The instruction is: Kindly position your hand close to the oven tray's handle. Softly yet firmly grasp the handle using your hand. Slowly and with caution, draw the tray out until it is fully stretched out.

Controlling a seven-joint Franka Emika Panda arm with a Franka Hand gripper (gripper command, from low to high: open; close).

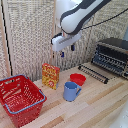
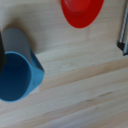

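My hand (image 1: 67,50) hangs in the air above the table, well to the exterior view's left of the oven (image 1: 114,55), over the blue mug and red bowl. Its two dark fingertips stand apart and hold nothing. The oven stands at the exterior view's right with its dark door panel (image 1: 94,72) folded down flat in front. The oven tray (image 1: 108,59) shows as thin grey wires inside the oven's open front. In the wrist view neither the tray nor the oven shows; only a dark edge of the door bar (image 2: 123,35) is seen.
A blue mug (image 1: 71,91) (image 2: 20,75) and a red bowl (image 1: 77,78) (image 2: 82,11) sit on the wooden table below my hand. A yellow-red box (image 1: 50,76) stands beside them. A red basket (image 1: 20,97) sits at the exterior view's left.
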